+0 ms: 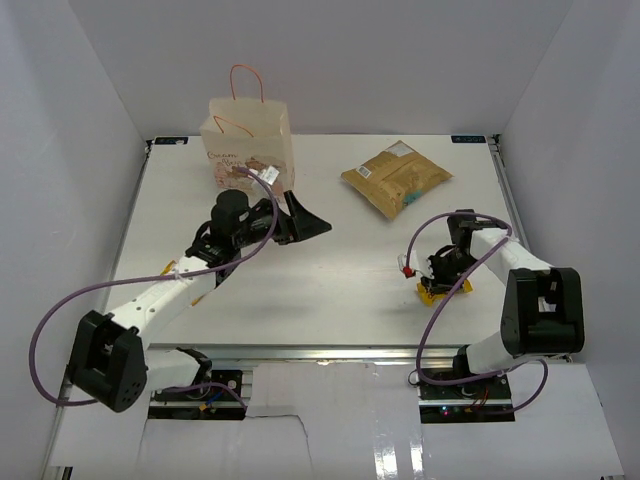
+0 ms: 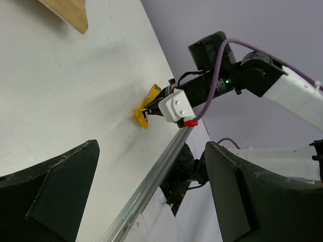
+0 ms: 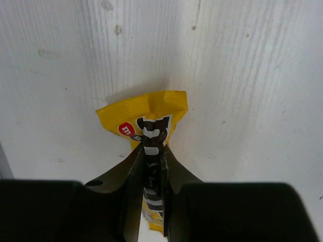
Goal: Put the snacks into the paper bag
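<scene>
Bright, even light comes from above. Shadows on the white table (image 1: 330, 300) are soft; the yellow M&M's packet (image 3: 151, 107) casts a pale one. The left wrist view is slightly unsharp.

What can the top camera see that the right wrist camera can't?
Only the top view shows the bag, the tan pouch and the open left pincer. Only the right wrist view shows the red logo and lettering on the yellow packet. Both show the right pincer shut on that packet, and the white table.
</scene>
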Available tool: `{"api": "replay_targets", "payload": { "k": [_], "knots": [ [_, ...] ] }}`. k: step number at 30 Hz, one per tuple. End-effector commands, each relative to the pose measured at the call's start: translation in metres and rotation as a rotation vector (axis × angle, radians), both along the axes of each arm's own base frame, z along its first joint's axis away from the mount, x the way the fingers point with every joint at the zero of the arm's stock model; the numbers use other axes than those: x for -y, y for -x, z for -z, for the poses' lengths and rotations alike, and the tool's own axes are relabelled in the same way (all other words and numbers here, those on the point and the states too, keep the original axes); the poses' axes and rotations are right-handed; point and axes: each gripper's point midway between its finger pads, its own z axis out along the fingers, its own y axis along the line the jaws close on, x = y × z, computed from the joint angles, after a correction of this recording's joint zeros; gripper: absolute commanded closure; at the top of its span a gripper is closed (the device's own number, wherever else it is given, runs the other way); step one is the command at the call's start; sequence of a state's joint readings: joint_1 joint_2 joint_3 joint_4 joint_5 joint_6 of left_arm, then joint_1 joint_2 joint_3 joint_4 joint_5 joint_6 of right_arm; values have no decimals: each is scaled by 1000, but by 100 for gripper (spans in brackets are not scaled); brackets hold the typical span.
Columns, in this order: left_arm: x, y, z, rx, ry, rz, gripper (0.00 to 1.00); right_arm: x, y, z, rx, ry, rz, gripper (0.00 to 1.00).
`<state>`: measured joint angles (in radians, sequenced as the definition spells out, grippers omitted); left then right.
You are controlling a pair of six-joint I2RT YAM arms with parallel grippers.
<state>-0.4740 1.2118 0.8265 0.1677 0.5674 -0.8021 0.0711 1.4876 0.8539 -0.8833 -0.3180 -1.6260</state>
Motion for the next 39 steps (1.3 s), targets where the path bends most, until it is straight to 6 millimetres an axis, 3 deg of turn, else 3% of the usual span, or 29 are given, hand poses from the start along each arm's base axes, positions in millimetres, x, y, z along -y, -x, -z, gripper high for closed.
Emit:
{"api": "replay_targets", "payload": {
  "k": [1,4,5,6,7,9,10,12,14,21,30,39],
  "knots": [
    [23,3,4,-35,60,23,5,-31,-7,-30,-15,-187,144,81],
    [50,3,29,-108,54,80,5,-67,-11,-68,-120,-397,301,85],
    [59,1,25,-105,61,101,6,-75,-12,-75,-142,-443,336,87],
    [68,-3,41,-145,43,121,6,-81,-13,-81,-161,-478,371,87],
    [77,-1,44,-158,42,146,6,-90,-18,-89,-164,-536,386,87],
    [92,-3,38,-150,52,186,7,-101,-16,-99,-207,-590,431,87],
    [98,-7,50,-178,38,191,7,-105,-19,-102,-197,-610,431,87],
    [108,-12,47,-176,45,206,9,-113,-18,-109,-221,-640,446,86],
    [116,-16,59,-206,34,222,9,-119,-21,-117,-227,-680,446,85],
    [143,-14,72,-257,32,288,18,-138,-31,-140,-273,-773,455,85],
    [154,-6,80,-296,31,341,27,-144,-42,-157,-254,-809,454,84],
    [163,-1,75,-310,47,397,51,-146,-44,-152,-243,-795,456,82]
  ]
}}
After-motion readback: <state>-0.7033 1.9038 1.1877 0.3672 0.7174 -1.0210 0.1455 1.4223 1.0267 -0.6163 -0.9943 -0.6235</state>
